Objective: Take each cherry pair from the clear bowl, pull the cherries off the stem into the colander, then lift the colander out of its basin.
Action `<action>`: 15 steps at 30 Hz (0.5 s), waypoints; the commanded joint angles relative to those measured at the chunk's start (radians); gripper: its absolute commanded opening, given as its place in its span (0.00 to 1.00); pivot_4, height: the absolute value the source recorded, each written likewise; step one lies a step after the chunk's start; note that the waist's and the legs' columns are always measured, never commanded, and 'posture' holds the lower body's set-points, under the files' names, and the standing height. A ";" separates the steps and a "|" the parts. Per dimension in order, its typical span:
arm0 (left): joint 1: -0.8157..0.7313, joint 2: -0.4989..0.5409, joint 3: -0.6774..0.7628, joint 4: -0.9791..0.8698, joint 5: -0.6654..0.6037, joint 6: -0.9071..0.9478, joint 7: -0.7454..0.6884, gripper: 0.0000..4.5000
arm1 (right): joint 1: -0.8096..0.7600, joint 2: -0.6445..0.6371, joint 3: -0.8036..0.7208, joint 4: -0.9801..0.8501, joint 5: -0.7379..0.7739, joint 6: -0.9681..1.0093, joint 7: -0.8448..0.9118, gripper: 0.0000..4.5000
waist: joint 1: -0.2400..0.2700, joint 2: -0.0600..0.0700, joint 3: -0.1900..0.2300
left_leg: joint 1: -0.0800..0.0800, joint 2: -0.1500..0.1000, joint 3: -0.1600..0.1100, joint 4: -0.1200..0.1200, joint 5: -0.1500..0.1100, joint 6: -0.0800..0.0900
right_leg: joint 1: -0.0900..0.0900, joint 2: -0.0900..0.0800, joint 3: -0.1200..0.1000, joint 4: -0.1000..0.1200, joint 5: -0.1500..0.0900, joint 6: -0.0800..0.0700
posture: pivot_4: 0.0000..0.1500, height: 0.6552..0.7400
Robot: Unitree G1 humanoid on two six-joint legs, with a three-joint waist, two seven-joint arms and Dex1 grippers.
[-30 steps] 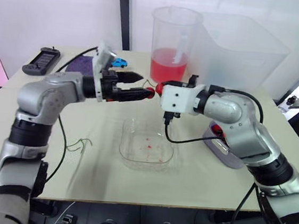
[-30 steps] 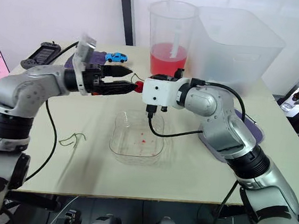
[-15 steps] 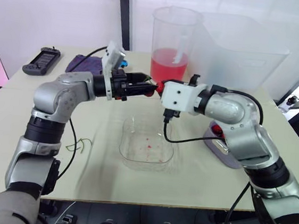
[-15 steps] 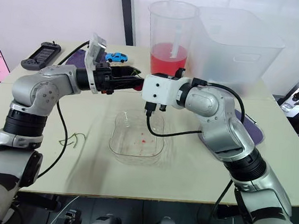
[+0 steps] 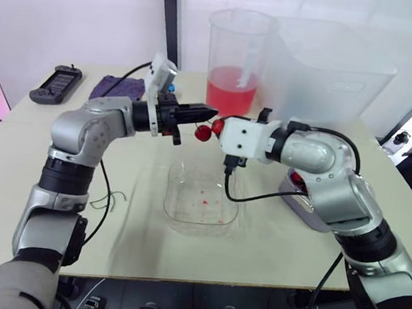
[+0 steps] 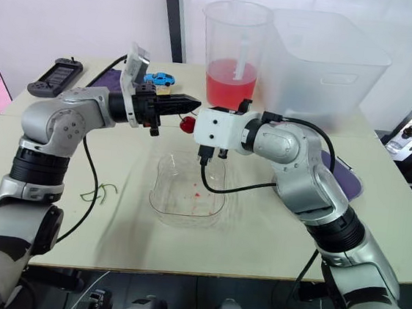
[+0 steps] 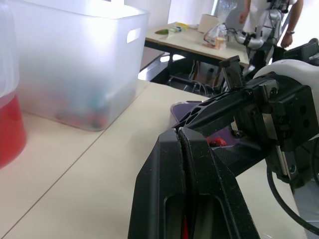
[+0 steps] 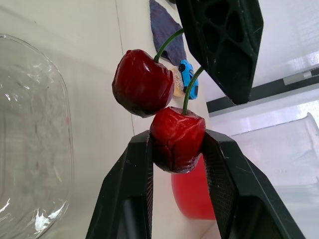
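Observation:
A pair of red cherries (image 5: 208,130) hangs above the far rim of the clear bowl (image 5: 201,198). My right gripper (image 8: 177,144) is shut on one cherry (image 8: 177,137). The second cherry (image 8: 139,82) hangs free beside it. Both green stems (image 8: 192,84) run up to my left gripper (image 5: 209,113), which is shut on them, its fingers (image 7: 179,149) pressed together. The bowl holds only a few red specks. A purple-grey tray (image 5: 311,210) lies on the right, partly hidden behind my right arm.
A tall jug of red liquid (image 5: 236,58) and a white translucent bin (image 5: 332,72) stand at the back. Loose green stems (image 5: 109,200) lie left of the bowl. A blue toy car (image 6: 158,79), a purple cloth (image 5: 114,86) and a black handset (image 5: 55,83) sit at the back left.
My left gripper has shut on the stems. The cherries now hang in the gap between the two grippers; the right gripper has barely moved.

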 commanded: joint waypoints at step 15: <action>-0.017 0.038 0.036 0.023 -0.003 -0.076 -0.162 0.00 | -0.057 0.067 -0.425 -0.018 0.602 0.534 0.221 0.97 | 0.004 0.000 0.000 | 0.000 0.000 -0.001 0.000 0.000 0.000 | 0.001 0.000 -0.001 0.000 0.000 0.000 | 1.00 0.93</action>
